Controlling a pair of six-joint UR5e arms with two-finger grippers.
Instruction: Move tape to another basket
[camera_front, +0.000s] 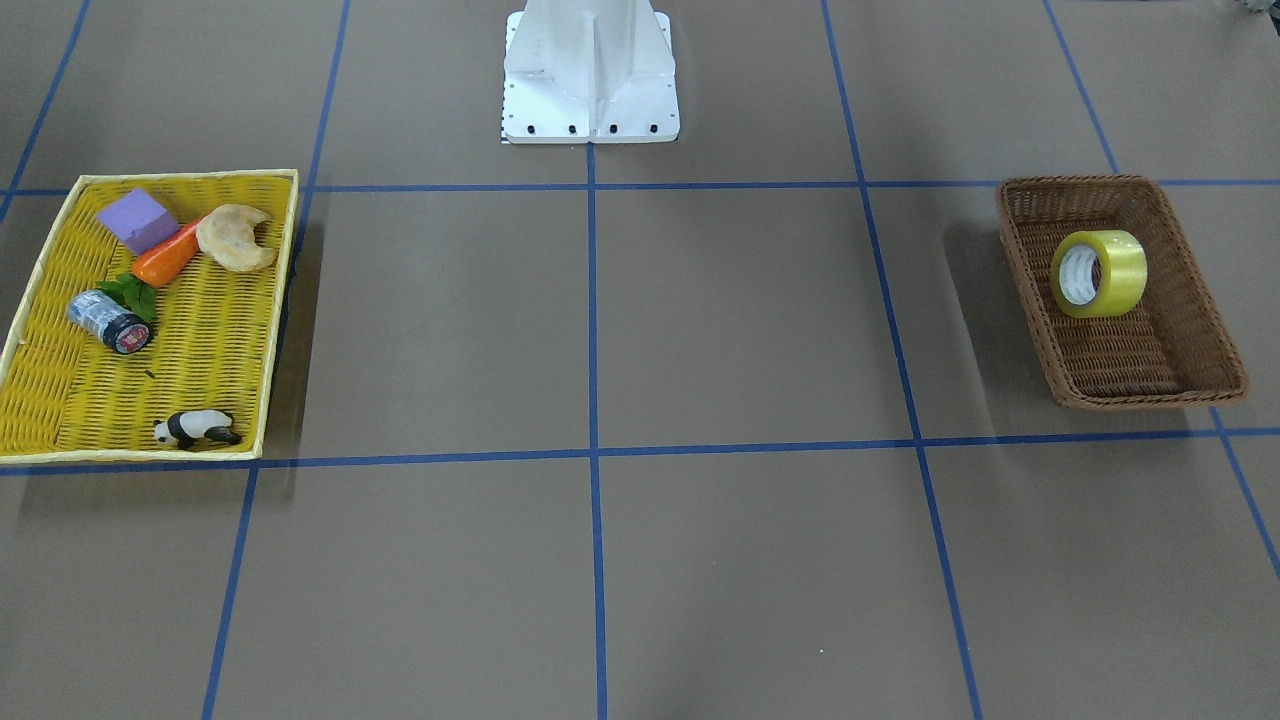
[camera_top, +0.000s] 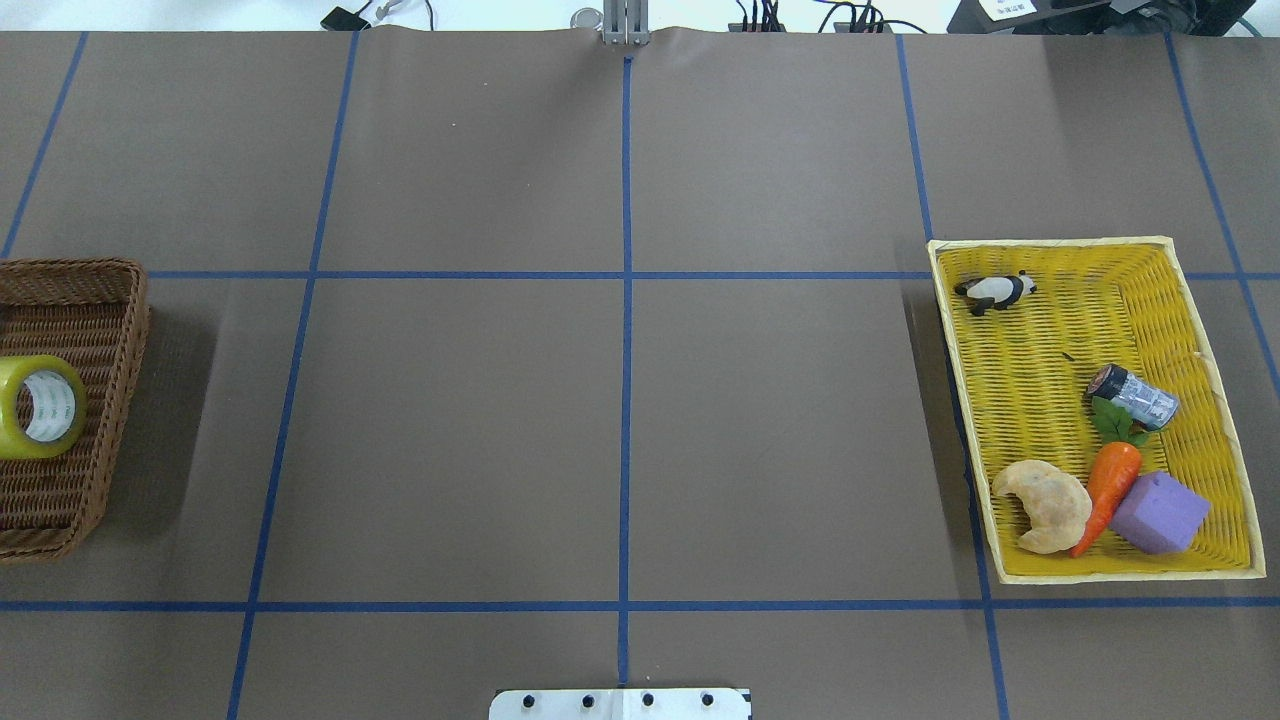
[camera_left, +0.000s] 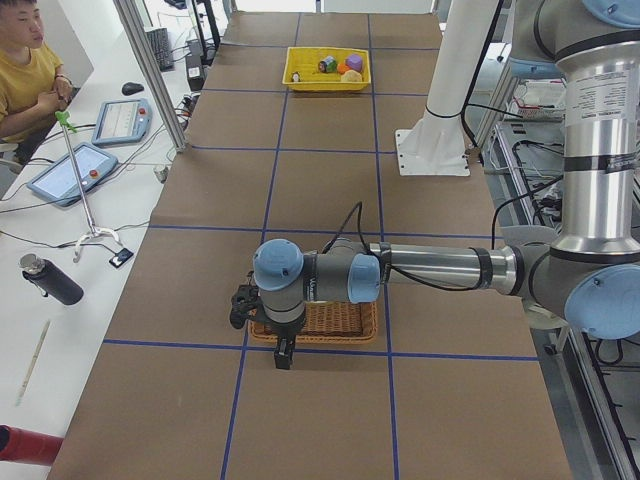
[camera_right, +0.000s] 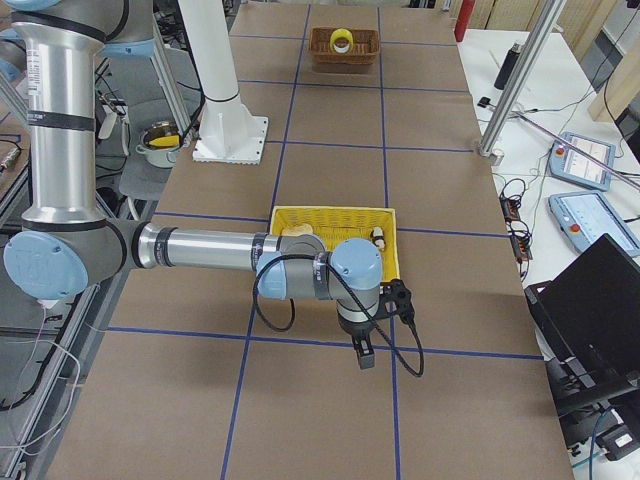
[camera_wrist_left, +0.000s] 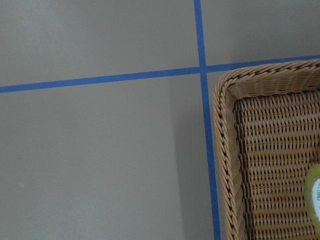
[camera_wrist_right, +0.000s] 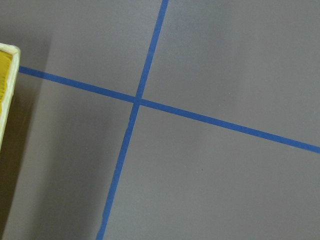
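The tape (camera_front: 1098, 272), a yellow-green roll with a white core, stands on edge in the dark brown wicker basket (camera_front: 1150, 385) on my left side. It also shows in the overhead view (camera_top: 38, 407), and its edge shows in the left wrist view (camera_wrist_left: 315, 192). My left gripper (camera_left: 284, 358) hangs above the near rim of that basket (camera_left: 320, 320). My right gripper (camera_right: 366, 358) hangs above the table just beside the yellow basket (camera_right: 330, 215). Both grippers show only in the side views, so I cannot tell whether they are open or shut.
The yellow basket (camera_front: 200, 330) holds a purple block (camera_front: 138, 220), a carrot (camera_front: 165, 258), a croissant (camera_front: 235, 238), a small grey cylinder (camera_front: 108, 320) and a panda figure (camera_front: 195, 428). The white robot base (camera_front: 590, 75) stands at the table's middle edge.
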